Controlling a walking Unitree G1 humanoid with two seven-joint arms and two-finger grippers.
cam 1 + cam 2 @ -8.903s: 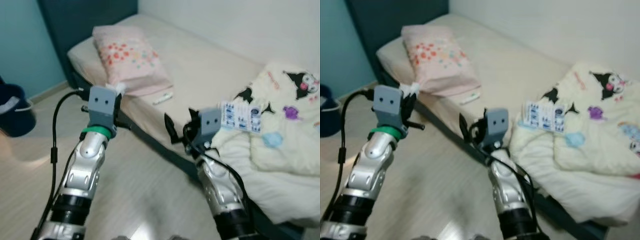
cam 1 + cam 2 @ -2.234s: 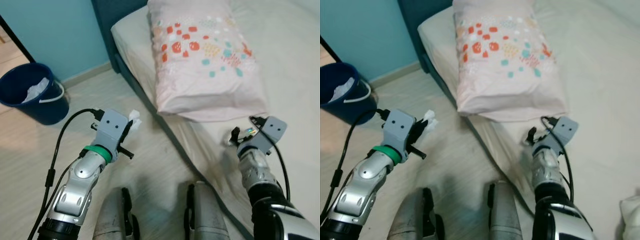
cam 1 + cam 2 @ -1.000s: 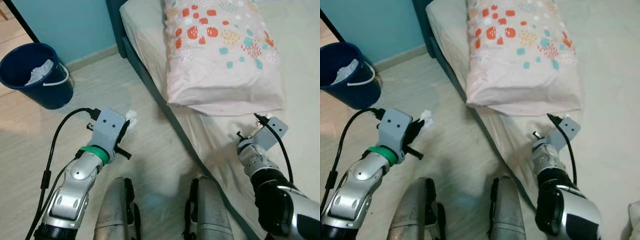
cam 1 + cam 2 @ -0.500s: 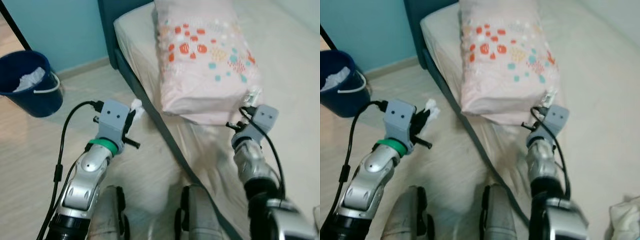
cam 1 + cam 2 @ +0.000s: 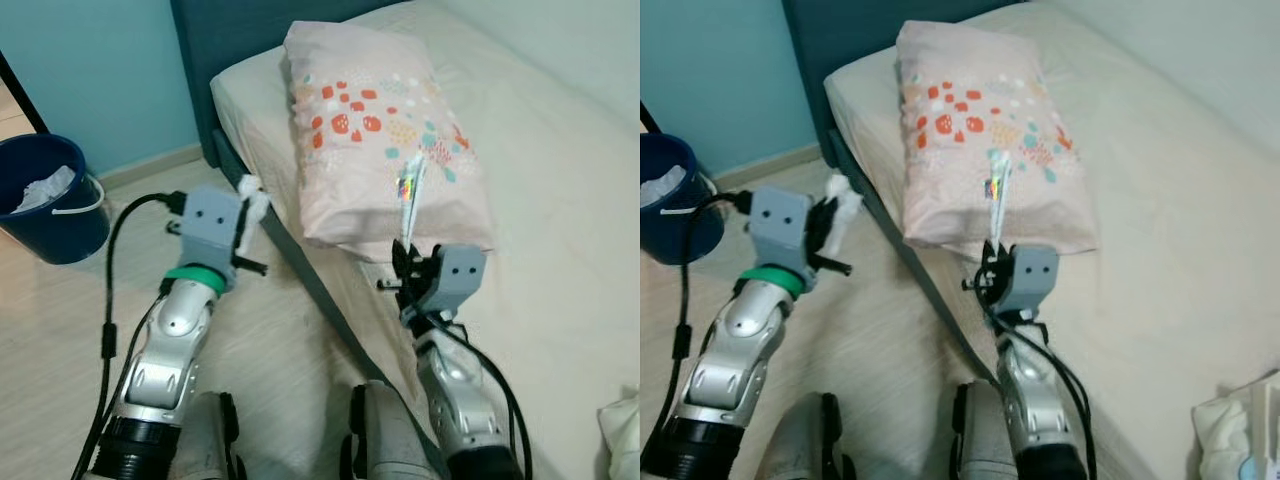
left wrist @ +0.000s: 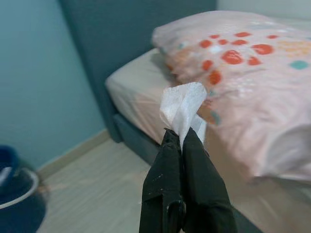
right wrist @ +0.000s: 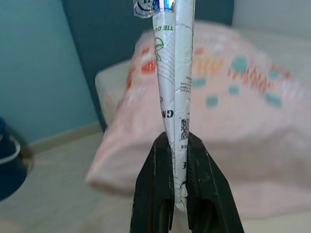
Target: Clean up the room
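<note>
At about ten o'clock in my head view sits the blue bucket (image 5: 45, 200) on the floor by the teal wall, with crumpled white paper already inside. Next comes my left gripper (image 5: 246, 205), jaws pressed together on a scrap of white tissue (image 6: 183, 107) that sticks up past the tips, held over the floor just beside the bed (image 5: 560, 200) edge. Across the dark bed frame, my right gripper (image 5: 403, 262) hangs over the mattress at the near edge of the pink pillow (image 5: 370, 120), jaws pinching a long, thin printed wrapper (image 7: 174, 73) near its lower end; its long axis runs straight out from the jaws, pointing toward twelve o'clock over the pillow. I judge both pieces are bound for the bucket, and that is the relation that matters: the bin lies off toward ten o'clock from both grippers, well apart from the right one and nearer the left. I would turn that way and drop the tissue first.
</note>
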